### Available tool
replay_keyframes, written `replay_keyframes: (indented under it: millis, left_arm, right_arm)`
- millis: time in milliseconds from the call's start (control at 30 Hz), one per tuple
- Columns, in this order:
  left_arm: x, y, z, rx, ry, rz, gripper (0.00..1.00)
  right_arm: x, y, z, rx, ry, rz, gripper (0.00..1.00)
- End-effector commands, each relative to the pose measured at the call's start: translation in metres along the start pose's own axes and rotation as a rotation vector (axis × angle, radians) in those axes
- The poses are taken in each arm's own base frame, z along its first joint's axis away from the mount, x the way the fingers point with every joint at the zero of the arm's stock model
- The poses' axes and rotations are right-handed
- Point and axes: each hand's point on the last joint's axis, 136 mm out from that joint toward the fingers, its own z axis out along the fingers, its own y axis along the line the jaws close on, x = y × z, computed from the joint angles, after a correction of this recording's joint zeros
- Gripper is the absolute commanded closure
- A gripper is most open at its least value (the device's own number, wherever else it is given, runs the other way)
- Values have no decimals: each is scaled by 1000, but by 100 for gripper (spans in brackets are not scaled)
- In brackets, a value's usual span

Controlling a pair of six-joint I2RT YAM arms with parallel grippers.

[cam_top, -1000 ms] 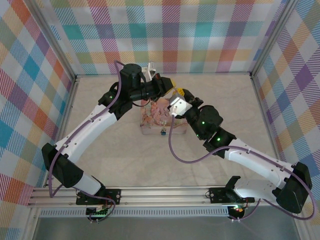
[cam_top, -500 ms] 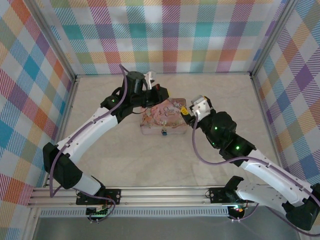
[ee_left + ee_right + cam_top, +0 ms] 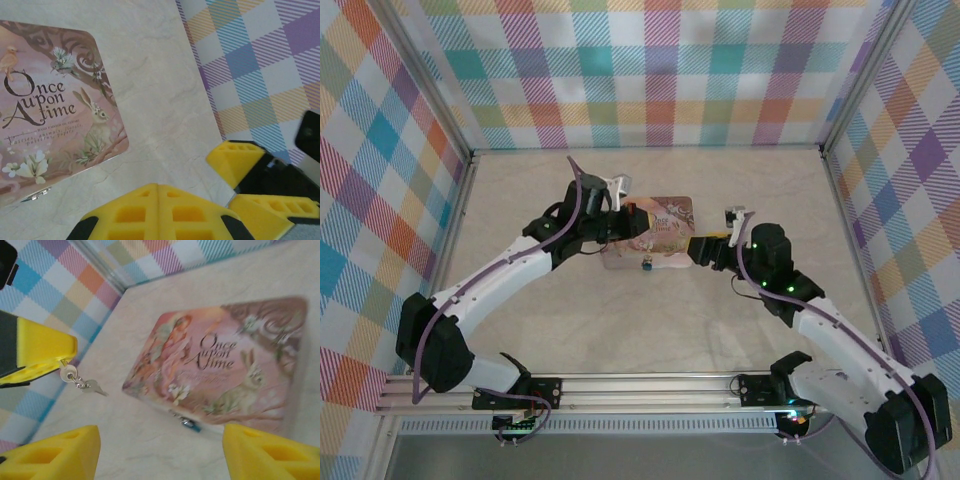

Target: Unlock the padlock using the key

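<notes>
Arms [image 3: 510, 262] high, left one over tin [image 3: 665, 235], elbows out; left hand [image 3: 55, 355] tight on key [image 3: 96, 387] (dangling), right hand [image 3: 705, 246] agape.

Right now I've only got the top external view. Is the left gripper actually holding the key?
Observer: Yes. Right wrist view: the left gripper pinches a small ring and the key dangles from it.
Operator: Key at the padlock yet?
Observer: No. Bare table lies between them; the padlock sits at the tin's front edge.
Operator: Right gripper?
Observer: The right gripper is open, fingers wide apart, nothing between them.
</notes>
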Motion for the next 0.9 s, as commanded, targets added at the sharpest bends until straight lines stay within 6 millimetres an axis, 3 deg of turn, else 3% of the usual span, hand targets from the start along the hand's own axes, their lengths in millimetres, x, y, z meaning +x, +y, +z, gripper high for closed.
replay_keyframes:
  millis: [0,333,600,867]
  left_arm:
    - [-1,-24,-8,102,-44,52,100]
    - [6,-50,-12,201,-72,58,100]
    - [-4,-68,-25,281,-130,44,100]
    - [-5,-81,-29,367,-146,22,100]
  right_arm:
    - [-11,33,3,-231,-17,141,37]
    - [-34,76,-5,-528,-83,218,34]
    - [-36,85,-12,-585,-98,212,44]
    - [-37,89,-14,-607,-96,202,43]
